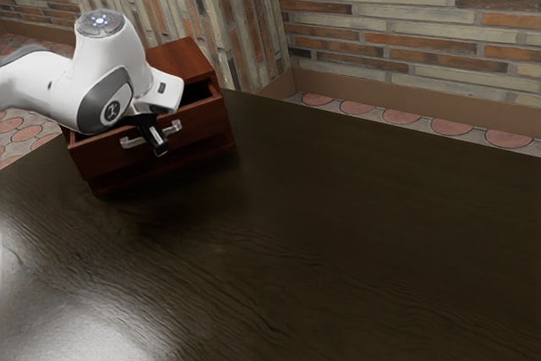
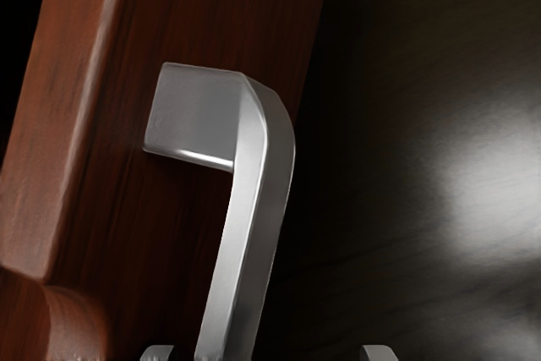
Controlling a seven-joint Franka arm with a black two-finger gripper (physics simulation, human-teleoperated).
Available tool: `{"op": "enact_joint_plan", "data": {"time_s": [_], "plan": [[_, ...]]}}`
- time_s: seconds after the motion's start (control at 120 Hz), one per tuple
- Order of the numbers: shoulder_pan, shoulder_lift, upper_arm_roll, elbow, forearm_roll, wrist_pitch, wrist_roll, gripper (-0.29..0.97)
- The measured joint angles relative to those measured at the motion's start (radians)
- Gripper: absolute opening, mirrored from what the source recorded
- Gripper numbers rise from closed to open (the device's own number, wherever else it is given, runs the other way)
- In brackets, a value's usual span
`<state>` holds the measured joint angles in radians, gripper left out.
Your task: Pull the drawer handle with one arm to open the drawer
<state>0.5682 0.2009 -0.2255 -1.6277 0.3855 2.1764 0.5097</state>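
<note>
Currently: fingers apart, straddling silver handle; wooden drawer partly out of cabinet, far left on desk.

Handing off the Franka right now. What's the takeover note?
Gripper: open, fingers straddling the silver drawer handle, not clamped.
Things: small wooden cabinet on the dark table, toward the exterior view's left; its drawer is slid part way out, dark gap behind the front.
Done: handle reached, drawer partly open.
Left: pull on to open it fully.
</note>
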Motion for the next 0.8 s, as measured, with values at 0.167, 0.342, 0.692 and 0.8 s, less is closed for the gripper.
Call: {"op": "enact_joint_plan", "data": {"time_s": [0.167,0.342,0.692,0.8], "plan": [[-0.004,-0.028,0.0,-0.031,-0.002,0.015,-0.012,0.21],[-0.005,-0.04,0.0,-0.047,0.0,0.022,-0.024,0.21],[-0.005,-0.085,0.0,-0.102,-0.002,0.036,-0.043,0.21],[-0.006,-0.097,-0.001,-0.125,-0.004,0.044,-0.05,0.23]]}}
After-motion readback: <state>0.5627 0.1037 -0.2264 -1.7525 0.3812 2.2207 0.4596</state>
